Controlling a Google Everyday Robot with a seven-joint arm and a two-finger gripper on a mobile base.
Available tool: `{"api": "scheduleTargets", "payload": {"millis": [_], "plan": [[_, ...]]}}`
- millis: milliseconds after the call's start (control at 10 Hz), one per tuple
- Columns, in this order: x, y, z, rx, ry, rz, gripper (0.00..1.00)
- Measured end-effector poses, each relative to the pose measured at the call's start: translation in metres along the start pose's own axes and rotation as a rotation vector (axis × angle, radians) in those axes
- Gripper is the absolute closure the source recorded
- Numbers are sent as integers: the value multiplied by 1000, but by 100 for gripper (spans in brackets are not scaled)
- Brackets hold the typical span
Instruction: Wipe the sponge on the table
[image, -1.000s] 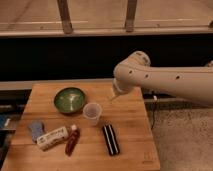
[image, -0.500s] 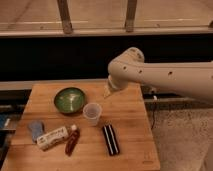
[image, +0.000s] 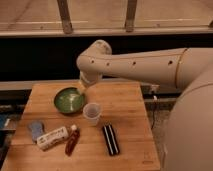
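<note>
The wooden table (image: 125, 105) carries a green bowl (image: 69, 101), cup (image: 92, 113), sponge (image: 35, 130), white packet (image: 52, 138), bottle (image: 72, 140) and black block (image: 111, 139).

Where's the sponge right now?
In the camera view, the sponge lies near the front-left edge of the table, beside the white packet; the gripper hovers over the green bowl.

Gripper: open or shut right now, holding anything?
Gripper: jaws open, empty, above the bowl's far rim; sponge lies on the table.
</note>
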Motion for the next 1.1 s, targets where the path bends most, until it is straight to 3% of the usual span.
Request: {"api": "scheduleTargets", "payload": {"millis": [300, 500, 1100], "plan": [[-56, 78, 6, -55, -23, -127, 38], [-77, 121, 7, -101, -32, -185, 38], [-74, 114, 7, -96, -29, -178, 38]]}}
